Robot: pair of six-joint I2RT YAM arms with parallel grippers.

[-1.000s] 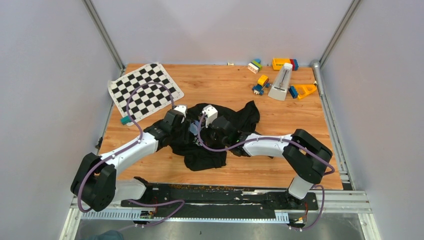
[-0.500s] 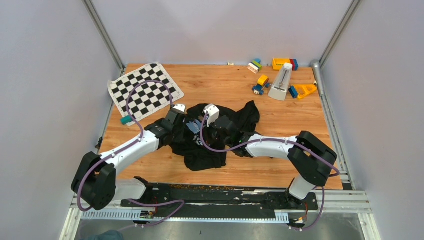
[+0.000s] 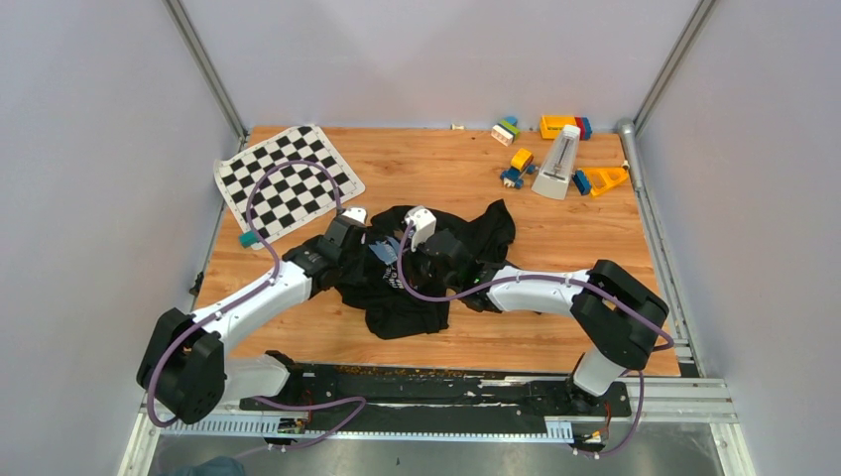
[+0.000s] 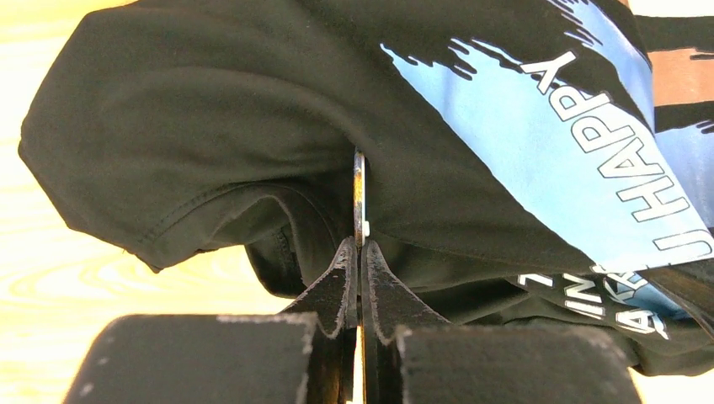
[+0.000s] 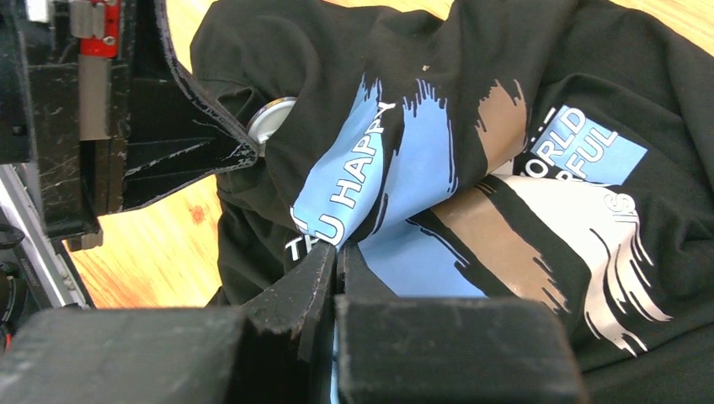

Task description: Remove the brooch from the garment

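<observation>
The garment (image 3: 491, 230), a black T-shirt with a blue and white print, lies crumpled mid-table. In the left wrist view the brooch (image 4: 359, 189) shows edge-on as a thin metal disc poking out from under a fold of the shirt (image 4: 210, 109). My left gripper (image 4: 359, 246) is shut on its lower edge. From the right wrist the brooch (image 5: 271, 119) is a pale round disc at the shirt's edge, with the left fingers (image 5: 202, 156) clamped on it. My right gripper (image 5: 338, 251) is shut on the printed cloth (image 5: 412, 194) just beside it. Both grippers (image 3: 359, 236) (image 3: 402, 260) meet over the shirt.
A black-and-white chequered mat (image 3: 288, 178) lies at the back left with a small teal block (image 3: 248, 239) at its near corner. Coloured toy blocks (image 3: 518, 162) and a white metronome-shaped object (image 3: 557, 164) stand at the back right. Bare wood (image 3: 585, 233) surrounds the shirt.
My left gripper has gone from open to shut, closing on the brooch at the shirt's left edge. The right gripper has stayed shut on the cloth, shifting only slightly.
</observation>
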